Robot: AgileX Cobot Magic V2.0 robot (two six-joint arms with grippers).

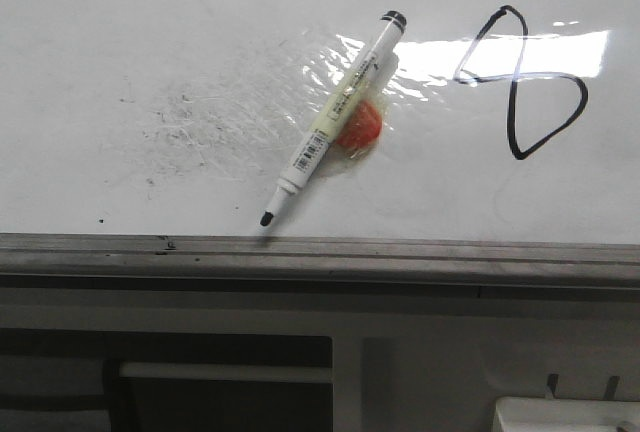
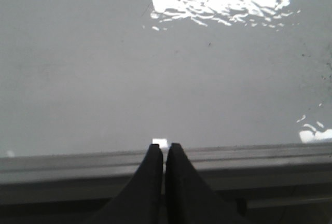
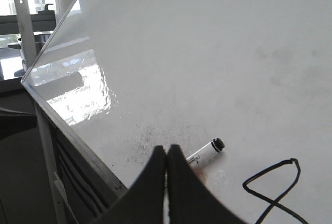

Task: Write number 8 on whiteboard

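My left gripper (image 2: pixel 164 151) hangs with its two black fingers pressed together on nothing, their tips just over the grey edge rail (image 2: pixel 78 164) of the whiteboard (image 2: pixel 104 79); a small white patch shows right at the tips, and beyond them the board runs bare grey up to a bright glare patch (image 2: pixel 223 3). My right gripper (image 3: pixel 166 154) is likewise drawn together and empty, poised above the whiteboard (image 3: pixel 218 42) apart from its surface. Just past its fingertips lies the marker (image 3: pixel 206 152), only the black-capped end showing, with faint grey smudges (image 3: pixel 150 141) beside it. Farther out from my right fingers, to the side of the marker, sits the number 8 (image 3: pixel 272 185), partly cut off in this view. Seen from the front, the marker (image 1: pixel 332 117) lies loose and slanted on the board, uncapped tip toward the rail (image 1: pixel 320 252), an orange-red object (image 1: pixel 358 128) tucked against its barrel, the number 8 (image 1: pixel 520 82) drawn in thin black well apart from it, across the glare
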